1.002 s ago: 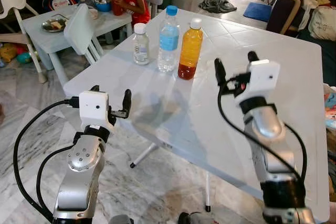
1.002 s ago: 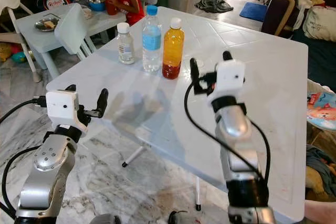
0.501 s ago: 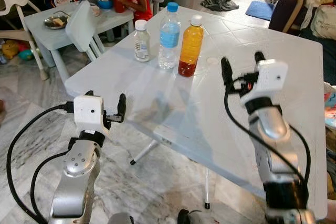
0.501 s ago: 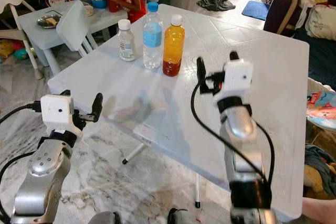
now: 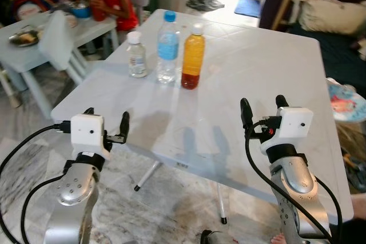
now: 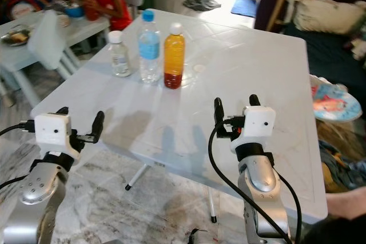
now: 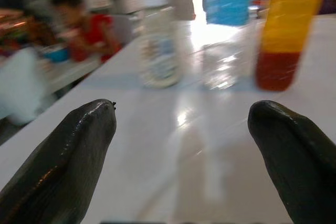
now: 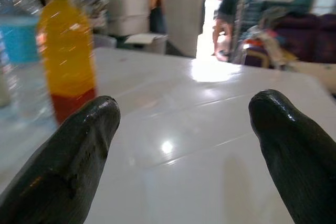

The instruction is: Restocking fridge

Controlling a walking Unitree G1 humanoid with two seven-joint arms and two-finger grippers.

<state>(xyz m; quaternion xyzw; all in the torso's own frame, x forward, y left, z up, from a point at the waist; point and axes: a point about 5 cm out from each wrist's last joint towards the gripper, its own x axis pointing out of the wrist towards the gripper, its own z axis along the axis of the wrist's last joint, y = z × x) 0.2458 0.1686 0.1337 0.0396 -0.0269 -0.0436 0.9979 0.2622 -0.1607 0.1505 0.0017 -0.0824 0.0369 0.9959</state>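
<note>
Left eye view: both tools, left tool (image 5: 106,123) and right tool (image 5: 263,109), released, short of orange bottle (image 5: 193,57) at 12 o'clock on desk (image 5: 269,67); crowded neighbours risk toppling.

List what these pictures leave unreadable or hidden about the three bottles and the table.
- Labels on the small clear bottle, the blue-capped water bottle and the orange drink bottle: too small in the eye views, blurred in the left wrist view.
- Water bottle cap: cut off by the left wrist view's edge.
- White table legs: mostly hidden under its top.
</note>
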